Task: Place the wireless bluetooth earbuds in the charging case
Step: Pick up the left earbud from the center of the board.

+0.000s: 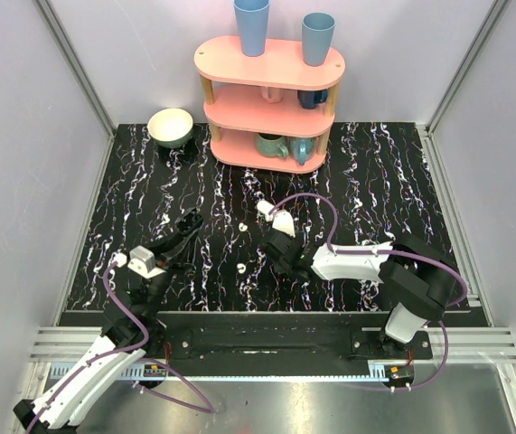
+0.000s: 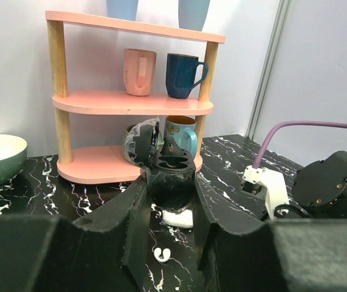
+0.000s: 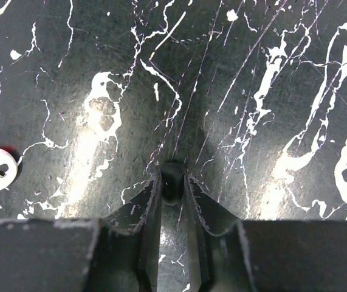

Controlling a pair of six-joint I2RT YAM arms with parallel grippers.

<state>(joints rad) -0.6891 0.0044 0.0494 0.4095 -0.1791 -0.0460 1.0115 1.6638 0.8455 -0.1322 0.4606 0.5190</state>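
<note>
The right gripper (image 3: 173,190) pinches a small dark bud (image 3: 172,174) at its fingertips over the black marbled mat (image 1: 393,181). At 9 o'clock from it, the left gripper (image 2: 170,178) clamps a dark case (image 2: 172,164) with its lid up and two hollows showing. Between the arms lie two white buds (image 1: 241,228), the second bud (image 1: 241,268) at 6 o'clock of the first. One white case (image 1: 276,218) sits at 12 o'clock from the right gripper. Open mat runs at 3 o'clock to its right edge. At the far wall stand one bowl (image 1: 170,127) and one three-tier pink shelf (image 1: 276,68) carrying six cups (image 1: 251,25).
</note>
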